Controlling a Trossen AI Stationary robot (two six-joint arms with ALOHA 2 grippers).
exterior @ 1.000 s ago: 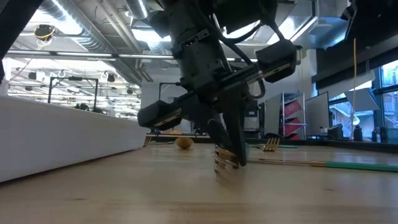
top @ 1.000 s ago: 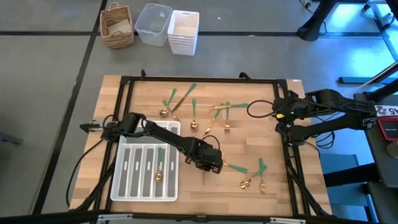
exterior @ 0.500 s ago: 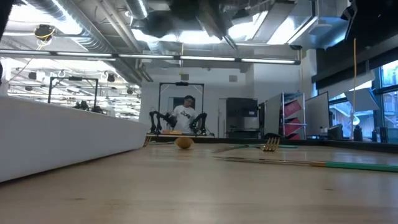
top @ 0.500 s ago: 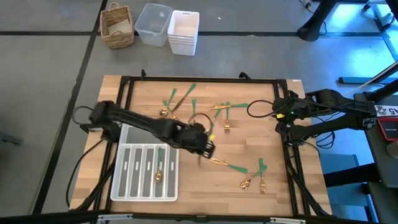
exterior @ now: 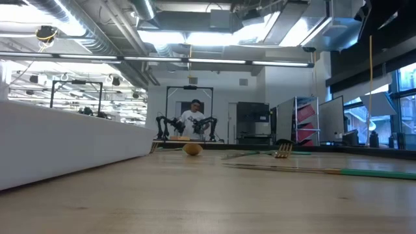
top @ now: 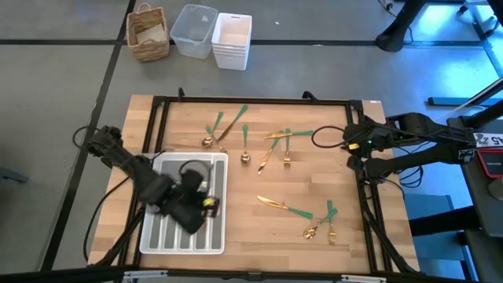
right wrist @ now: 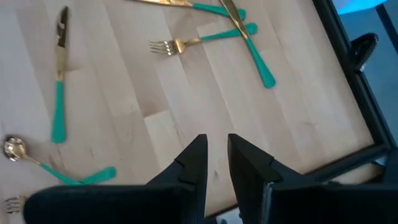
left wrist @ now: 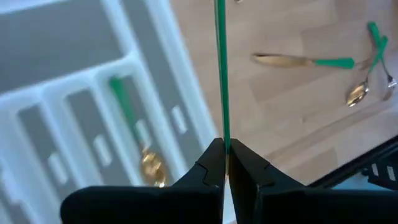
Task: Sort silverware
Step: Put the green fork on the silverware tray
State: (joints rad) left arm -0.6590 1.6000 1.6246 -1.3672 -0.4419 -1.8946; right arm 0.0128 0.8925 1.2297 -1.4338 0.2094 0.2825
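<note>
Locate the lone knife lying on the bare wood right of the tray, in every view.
High: knife right of centre, apart from the upper pile.
Low: probably the long flat piece at right, green handle.
Left wrist: upper right.
Right wrist: left side.
Landmark: spoon near its handle end, also in both wrist views.

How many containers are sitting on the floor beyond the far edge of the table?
3, side by side: a woven wicker basket on the left, a clear plastic tub in the middle, a white stacked bin on the right. None appears hidden.
</note>
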